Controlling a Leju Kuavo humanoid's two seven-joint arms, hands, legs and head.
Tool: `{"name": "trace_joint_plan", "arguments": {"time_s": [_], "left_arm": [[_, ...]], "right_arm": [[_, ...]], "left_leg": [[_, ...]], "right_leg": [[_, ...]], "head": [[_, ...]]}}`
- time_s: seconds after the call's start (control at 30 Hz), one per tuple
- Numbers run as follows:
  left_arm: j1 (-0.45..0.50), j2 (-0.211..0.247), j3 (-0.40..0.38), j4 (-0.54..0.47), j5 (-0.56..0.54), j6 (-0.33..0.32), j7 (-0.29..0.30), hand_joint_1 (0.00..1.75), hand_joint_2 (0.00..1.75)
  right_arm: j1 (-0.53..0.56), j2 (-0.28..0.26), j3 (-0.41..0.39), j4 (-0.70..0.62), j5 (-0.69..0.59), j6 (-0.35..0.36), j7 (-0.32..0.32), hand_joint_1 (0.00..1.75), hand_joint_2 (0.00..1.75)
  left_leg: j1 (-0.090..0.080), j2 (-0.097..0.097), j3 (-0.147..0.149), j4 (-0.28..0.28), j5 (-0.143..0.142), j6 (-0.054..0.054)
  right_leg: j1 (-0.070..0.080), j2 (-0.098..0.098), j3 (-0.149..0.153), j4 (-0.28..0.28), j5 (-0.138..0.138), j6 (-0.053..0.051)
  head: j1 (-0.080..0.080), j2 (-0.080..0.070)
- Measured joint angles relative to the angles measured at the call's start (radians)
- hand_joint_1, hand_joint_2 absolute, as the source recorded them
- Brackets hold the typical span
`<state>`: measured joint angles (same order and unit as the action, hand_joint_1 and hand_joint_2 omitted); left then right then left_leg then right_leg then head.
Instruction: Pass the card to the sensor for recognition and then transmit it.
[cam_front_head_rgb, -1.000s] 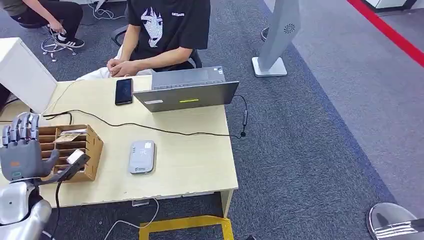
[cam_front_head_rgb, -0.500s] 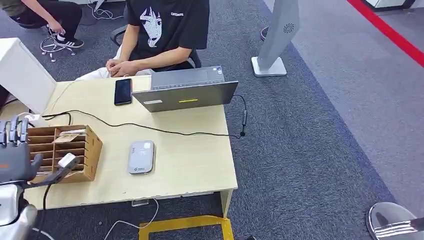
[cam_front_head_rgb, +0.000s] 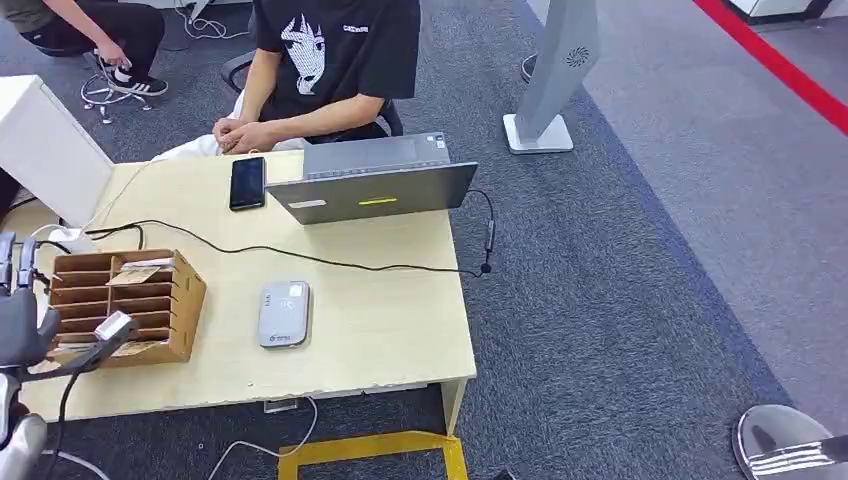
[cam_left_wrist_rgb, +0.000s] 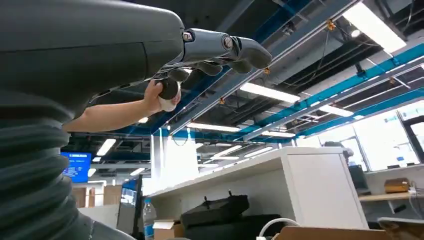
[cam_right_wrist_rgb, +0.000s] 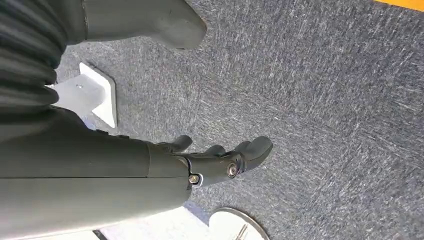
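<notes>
Currently, the left hand (cam_front_head_rgb: 22, 318) is raised at the near left corner of the table (cam_front_head_rgb: 380, 330), beside the wooden card rack (cam_front_head_rgb: 150, 290); its fingers are spread and it holds nothing. The right hand (cam_right_wrist_rgb: 220, 162) hangs over the grey carpet (cam_right_wrist_rgb: 325, 100), fingers loosely curled and apart, with nothing in them. One card (cam_front_head_rgb: 135, 275) lies tilted in an upper slot of the card rack. The grey sensor (cam_front_head_rgb: 284, 313) lies flat on the table, just right of the rack. Further back, a black cable (cam_front_head_rgb: 300, 257) crosses the table. Behind it are a phone (cam_front_head_rgb: 248, 182) and a laptop (cam_front_head_rgb: 375, 180), where a seated person (cam_front_head_rgb: 330, 60) rests both hands at the far edge.
</notes>
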<state>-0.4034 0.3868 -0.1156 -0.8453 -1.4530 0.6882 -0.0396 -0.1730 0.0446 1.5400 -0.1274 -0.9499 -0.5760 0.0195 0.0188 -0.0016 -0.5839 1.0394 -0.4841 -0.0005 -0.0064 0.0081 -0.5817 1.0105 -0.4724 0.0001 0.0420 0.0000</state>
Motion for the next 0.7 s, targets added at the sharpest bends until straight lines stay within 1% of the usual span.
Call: {"name": "trace_joint_plan", "arguments": {"time_s": [0.17,0.43,0.7], "left_arm": [[0.002,-0.028,0.008,-0.03,-0.013,0.002,-0.016,0.0,1.75],[0.001,-0.085,0.018,-0.066,-0.021,0.004,-0.038,0.0,1.75],[-0.002,-0.114,0.024,-0.082,-0.016,0.004,-0.048,0.0,1.75]], "right_arm": [[-0.001,0.0,0.0,0.0,0.004,0.0,0.001,0.0,1.75],[-0.002,0.0,0.0,0.0,0.019,-0.001,0.01,0.0,1.75],[-0.003,0.0,0.0,0.0,0.021,-0.002,0.015,0.0,1.75]], "left_leg": [[0.0,0.0,0.0,0.0,0.0,0.0],[0.0,0.0,0.0,0.0,0.0,0.0],[0.0,0.0,0.0,0.0,0.0,0.0]], "right_leg": [[0.0,0.0,0.0,0.0,0.0,0.0],[0.0,0.0,0.0,0.0,0.0,0.0],[0.0,0.0,0.0,0.0,0.0,0.0]], "head": [[0.0,0.0],[0.0,0.0],[0.0,0.0]]}}
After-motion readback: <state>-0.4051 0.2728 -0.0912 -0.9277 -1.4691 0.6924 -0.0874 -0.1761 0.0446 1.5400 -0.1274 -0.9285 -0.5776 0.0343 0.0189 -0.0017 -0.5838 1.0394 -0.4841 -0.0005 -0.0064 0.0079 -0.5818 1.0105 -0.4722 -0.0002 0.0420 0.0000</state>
